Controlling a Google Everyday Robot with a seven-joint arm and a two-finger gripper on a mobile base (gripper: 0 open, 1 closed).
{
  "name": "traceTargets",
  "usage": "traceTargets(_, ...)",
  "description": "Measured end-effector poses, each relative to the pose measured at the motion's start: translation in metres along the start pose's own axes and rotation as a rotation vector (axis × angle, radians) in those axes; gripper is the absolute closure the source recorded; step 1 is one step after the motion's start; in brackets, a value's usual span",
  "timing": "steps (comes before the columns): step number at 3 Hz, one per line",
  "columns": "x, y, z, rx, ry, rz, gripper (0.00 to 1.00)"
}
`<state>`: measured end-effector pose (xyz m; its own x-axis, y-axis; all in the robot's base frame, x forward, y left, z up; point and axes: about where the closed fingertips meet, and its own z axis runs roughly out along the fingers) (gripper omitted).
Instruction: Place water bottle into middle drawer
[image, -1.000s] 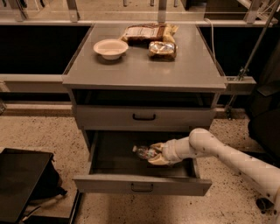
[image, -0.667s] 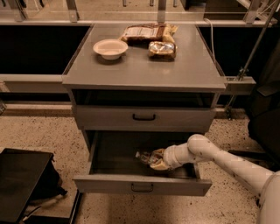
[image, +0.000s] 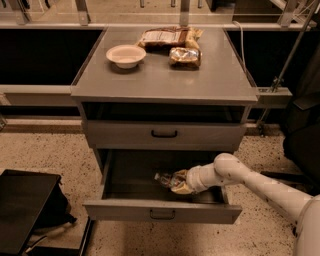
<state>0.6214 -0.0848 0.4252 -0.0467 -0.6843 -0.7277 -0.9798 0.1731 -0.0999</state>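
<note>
Cabinet (image: 165, 94) of grey metal is seen mid-frame. The white arm (image: 260, 187) is reached in from the cabinet's right side. The middle drawer (image: 162, 212) is pulled out from the cabinet's front, below the closed upper drawer (image: 165, 134). On the cabinet's top surface (image: 165, 80), two snack packets (image: 167, 37) are laid at the back and a bowl (image: 126, 54) at the back left. The hand (image: 184, 183) is lowered inside the middle drawer, right of centre, opening around the water bottle (image: 167, 179). The bottle is tilted, jutting leftward from the hand, low over the drawer floor.
</note>
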Motion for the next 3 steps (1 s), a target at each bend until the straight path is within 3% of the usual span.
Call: traceTargets(3,0.0,0.0001,0.0001,0.0,0.0,0.0,0.12)
